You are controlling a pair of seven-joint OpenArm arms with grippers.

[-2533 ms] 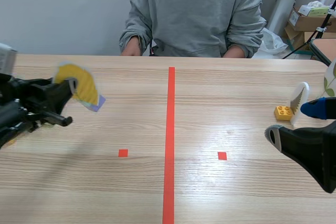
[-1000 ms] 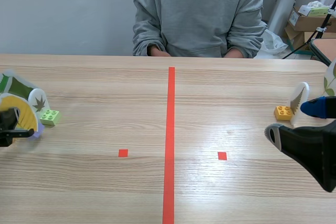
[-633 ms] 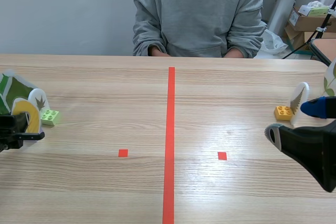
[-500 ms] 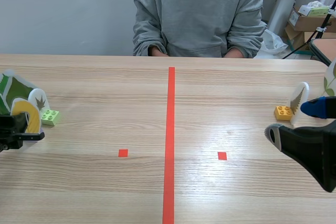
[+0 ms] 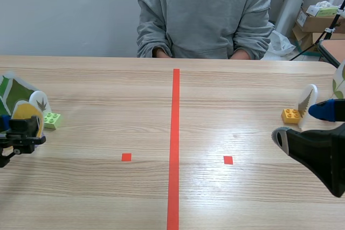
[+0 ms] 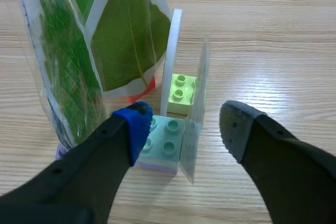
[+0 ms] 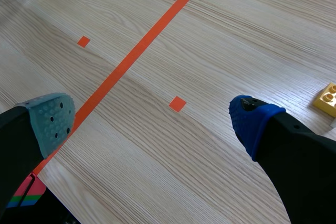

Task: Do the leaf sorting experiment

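Far left end of the counter (image 5: 108, 197): the sorted group stands crowded, and that is where trouble could start. The largest hazard is the tall laminated green leaves (image 6: 123, 40), upright and leaning, just beside the left finger of the left gripper (image 6: 184, 118). A sideways swing on withdrawal would likely brush them and tip the lot. Next is the yellow leaf card (image 5: 25, 115). In the wrist view it shows edge-on, standing on a mint brick (image 6: 166, 139) between the spread fingers, with a clear gap to the right finger. The left finger's blue pad sits at the brick's edge; cannot tell whether it touches. If the gripper drags or lifts crookedly, card and brick may slide or topple into the white leaf card (image 6: 171, 51) and its light green brick (image 6: 181, 92), which stand directly ahead, touching or nearly so. A straight pull back and up looks safest, in my judgement. Pose: the left arm is low at the counter's left edge, its gripper spread, straddling card and brick and pinching nothing. The right arm is low at the right side, with the right gripper (image 7: 152, 114) wide apart and holding nothing, over bare wood. A small orange brick (image 5: 290, 115) lies just beside it.
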